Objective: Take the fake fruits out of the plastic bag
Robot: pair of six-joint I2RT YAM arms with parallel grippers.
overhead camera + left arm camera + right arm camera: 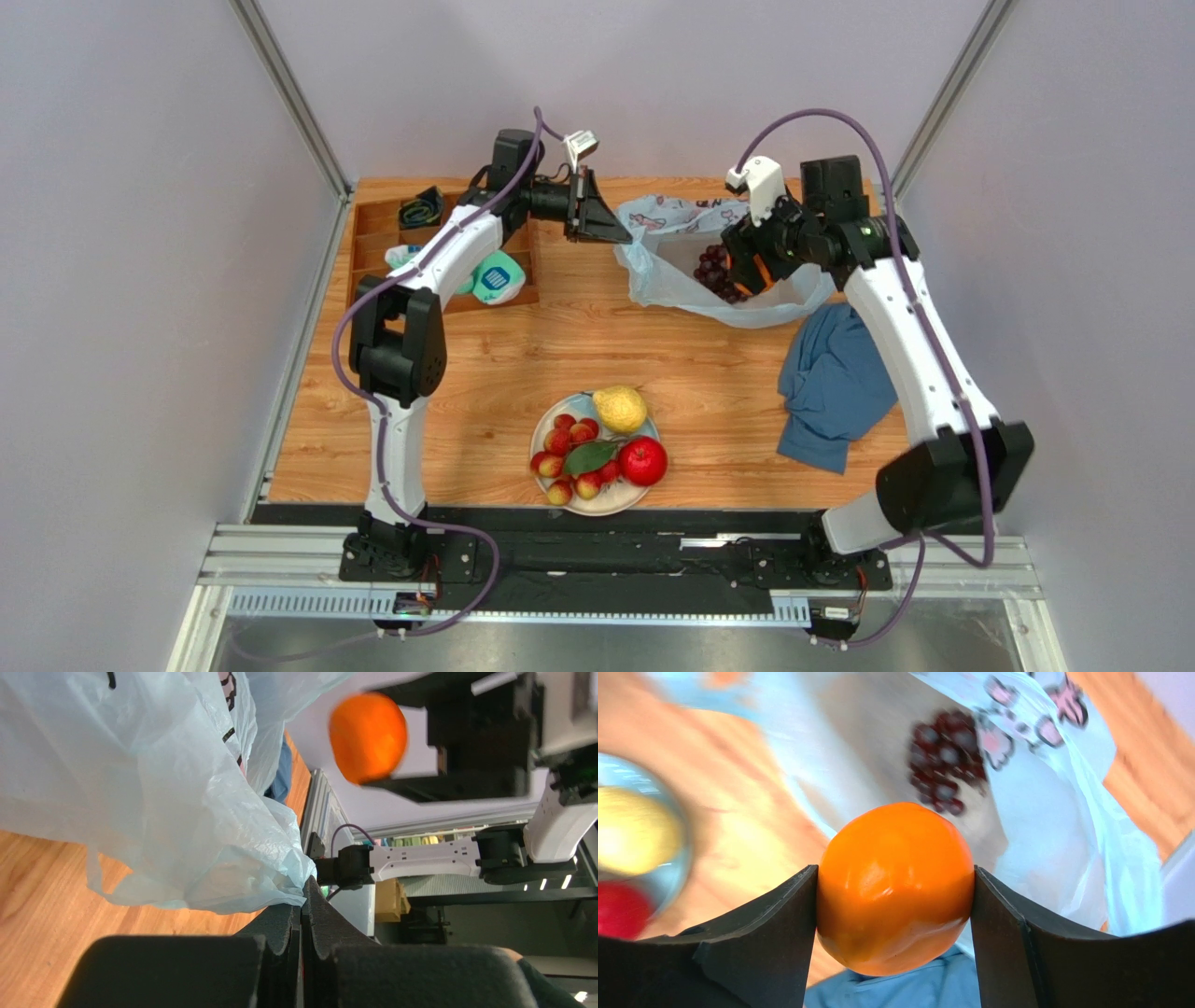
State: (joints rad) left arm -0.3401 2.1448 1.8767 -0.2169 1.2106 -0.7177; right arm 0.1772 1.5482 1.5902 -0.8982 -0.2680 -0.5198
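Table point(491, 378): wooden top is carrying everything.
Plate point(612, 507): is sitting front centre.
Plastic bag point(659, 273): is lying at the back right.
Blue cloth point(835, 385): is lying crumpled near it.
Wooden tray point(376, 231): is sitting back left, rolled socks point(494, 280) inside.

A robotics lab cell: grey panel walls point(126, 280) enclose a wooden table point(701, 392) fronted by a metal rail point(617, 567).
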